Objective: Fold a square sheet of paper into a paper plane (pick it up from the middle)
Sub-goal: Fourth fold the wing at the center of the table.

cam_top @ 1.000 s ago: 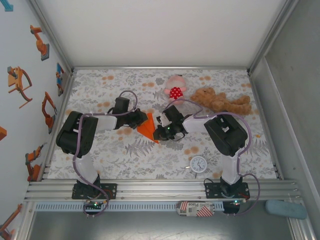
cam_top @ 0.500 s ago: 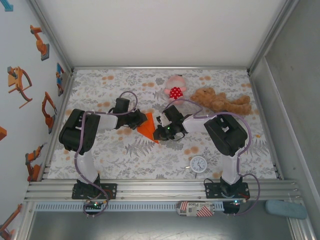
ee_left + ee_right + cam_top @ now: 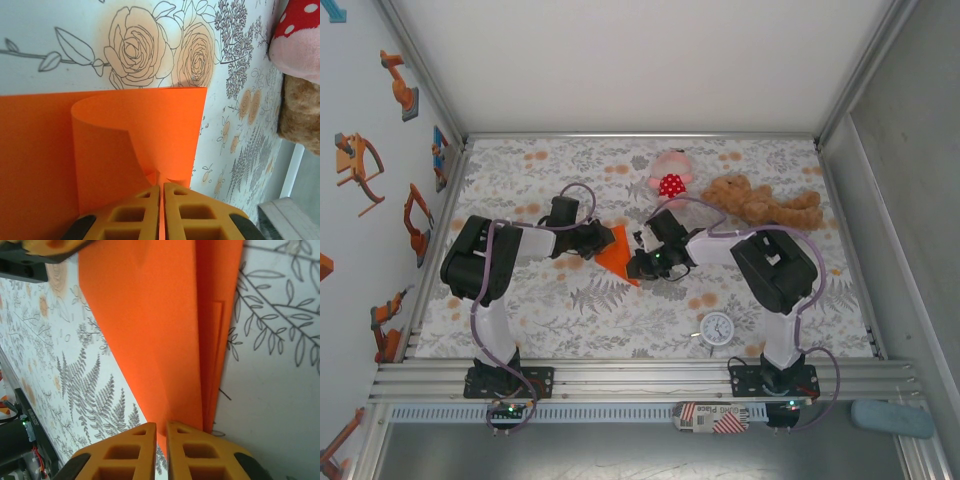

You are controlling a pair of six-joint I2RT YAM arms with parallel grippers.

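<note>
little has shifted since a second ago: the left arm's bulky elbow has crept a touch inward toward the middle of the table, while the right arm has barely stirred. the sheet of paper stays between the two grippers at mid-table, still an orange wedge rather than a flat square.

the left gripper is clenched on the paper's far edge; in its wrist view the yellow fingers are pressed together on the orange, with a loose flap curling up ahead of them. the right gripper is likewise shut, its tips pressing on the near end, where stacked layers and a long crease run away from its fingers.

that small inward creep aside, the left arm is probably holding its edge still – a fold being set, not yet a finished dart. the pink plush toy, teddy bear and small clock lie apart from the work.
</note>
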